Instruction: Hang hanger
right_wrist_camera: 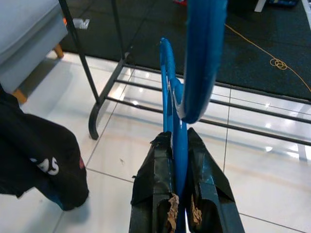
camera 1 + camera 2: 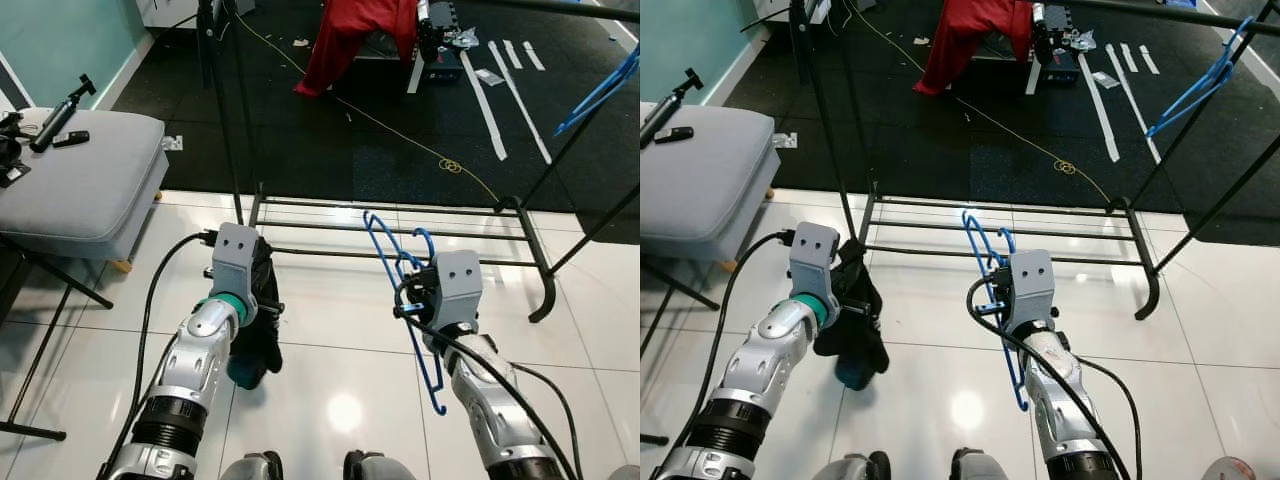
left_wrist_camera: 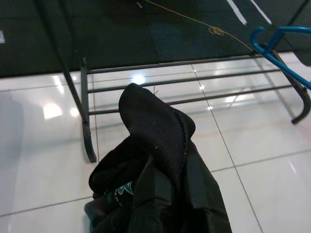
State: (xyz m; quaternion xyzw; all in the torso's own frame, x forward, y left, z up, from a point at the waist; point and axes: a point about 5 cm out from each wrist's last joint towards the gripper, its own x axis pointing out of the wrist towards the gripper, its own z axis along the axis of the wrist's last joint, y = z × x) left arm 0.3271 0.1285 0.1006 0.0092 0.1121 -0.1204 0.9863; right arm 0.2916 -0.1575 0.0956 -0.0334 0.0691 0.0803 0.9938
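Beyond both claws stands the clothes rack [image 2: 400, 228]: right claw [image 1: 181, 204] clenches a blue hanger [image 2: 400, 262], left claw [image 2: 262, 305] grips black clothing [image 3: 160, 170] (bunched).

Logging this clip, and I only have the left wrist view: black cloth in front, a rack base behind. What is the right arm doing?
Observer: The right gripper is shut on a blue hanger, fingers pinching its bar.
Operator: Is anything hung yet?
Observer: Another blue hanger hangs on the rack's top rail.
Operator: And the cloth?
Observer: It is a black garment, hanging from the left gripper above the white tiles.
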